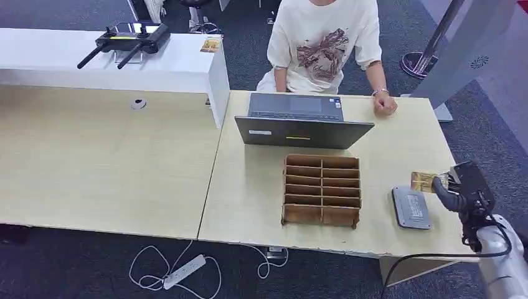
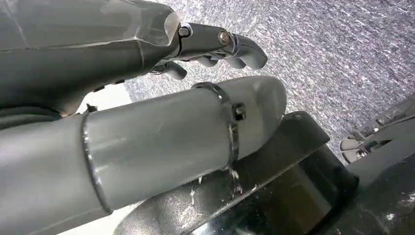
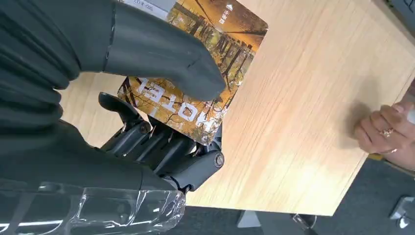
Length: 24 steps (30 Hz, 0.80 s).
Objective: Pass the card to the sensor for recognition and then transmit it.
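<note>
Item: right hand (image 1: 459, 187), pinching a hotel card (image 1: 423, 182) between thumb and fingers, just beside the grey sensor pad (image 1: 411, 207). Left hand (image 2: 215, 46): fingers open, holding nothing. Advice: lower card flat over the pad, grip kept firm.

The card (image 3: 205, 73), pinched in the right hand (image 3: 147, 107), carries the word "HOTEL" in white capitals across its yellow-brown picture; in the right wrist view the word reads upside down. Small white characters sit near the card's far corner, too small to read. The grey sensor (image 1: 411, 207) on the counter (image 1: 249, 187) bears a label that is blurred beyond reading.
</note>
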Motion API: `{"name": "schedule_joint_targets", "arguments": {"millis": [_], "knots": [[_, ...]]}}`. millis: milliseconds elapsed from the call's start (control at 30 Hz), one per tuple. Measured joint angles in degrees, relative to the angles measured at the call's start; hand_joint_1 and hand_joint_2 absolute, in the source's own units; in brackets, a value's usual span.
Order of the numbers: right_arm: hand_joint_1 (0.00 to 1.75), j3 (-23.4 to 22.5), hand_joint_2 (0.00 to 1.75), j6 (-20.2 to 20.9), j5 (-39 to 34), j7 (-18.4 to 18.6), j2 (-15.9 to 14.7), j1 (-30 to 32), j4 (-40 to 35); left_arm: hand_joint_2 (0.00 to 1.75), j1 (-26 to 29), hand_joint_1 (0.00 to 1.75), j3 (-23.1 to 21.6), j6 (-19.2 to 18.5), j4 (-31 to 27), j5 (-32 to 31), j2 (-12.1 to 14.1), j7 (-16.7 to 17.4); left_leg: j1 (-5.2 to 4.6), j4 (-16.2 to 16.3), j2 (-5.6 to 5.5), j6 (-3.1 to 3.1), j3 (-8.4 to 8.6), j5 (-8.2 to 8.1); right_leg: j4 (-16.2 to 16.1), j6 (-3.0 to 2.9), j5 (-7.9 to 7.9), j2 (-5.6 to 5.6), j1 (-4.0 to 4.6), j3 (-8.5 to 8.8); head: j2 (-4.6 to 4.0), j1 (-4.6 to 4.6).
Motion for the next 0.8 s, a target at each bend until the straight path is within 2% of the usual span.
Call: {"name": "schedule_joint_targets", "arguments": {"millis": [167,800], "knots": [[1.75,0.0,1.75,1.21,0.87,0.09,0.2,-0.03,0.07,0.0,0.01,0.0,0.0,0.02,0.0,0.04,0.0,0.0,0.0,0.0,0.0,0.0,0.0,0.0,0.0,0.0,0.0,0.0,0.0,0.0,0.0,0.0],[1.75,0.66,1.75,0.18,6.07,1.99,0.87,-0.09,1.31,0.0,0.01,0.0,0.0,-0.02,0.0,-0.02,-0.02,0.08,0.0,0.0,0.01,0.0,0.01,0.0,0.0,0.0,0.0,0.01,0.0,-0.01,0.0,0.02]]}}
